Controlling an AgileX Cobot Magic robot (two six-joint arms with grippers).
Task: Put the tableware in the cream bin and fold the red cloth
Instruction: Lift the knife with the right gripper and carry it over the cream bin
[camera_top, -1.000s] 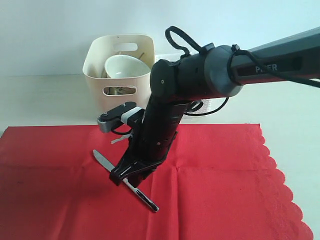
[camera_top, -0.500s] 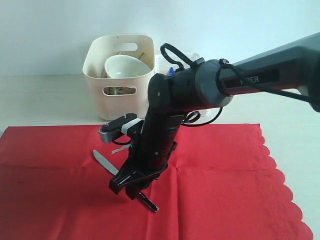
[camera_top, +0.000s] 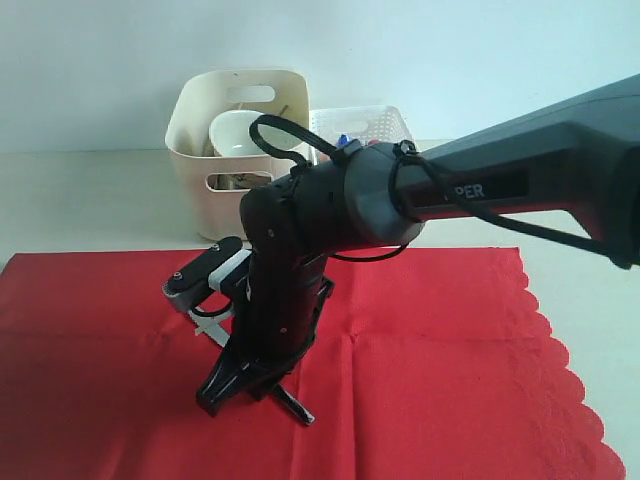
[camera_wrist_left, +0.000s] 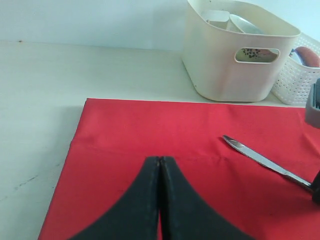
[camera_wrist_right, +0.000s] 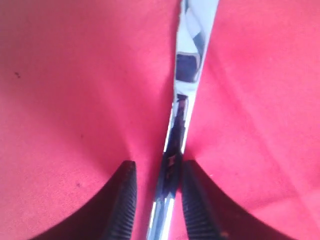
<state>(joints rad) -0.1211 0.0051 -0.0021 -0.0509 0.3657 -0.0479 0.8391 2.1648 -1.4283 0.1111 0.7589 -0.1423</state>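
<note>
Red cloth | metal knife lies between right jaws | gap one side

— What's on the table apart from the job?
— A white lattice basket, back near the far edge.
— Anything in it?
— A blue bit shows through the weave, and a reddish rounded thing. Both too small to name.
</note>
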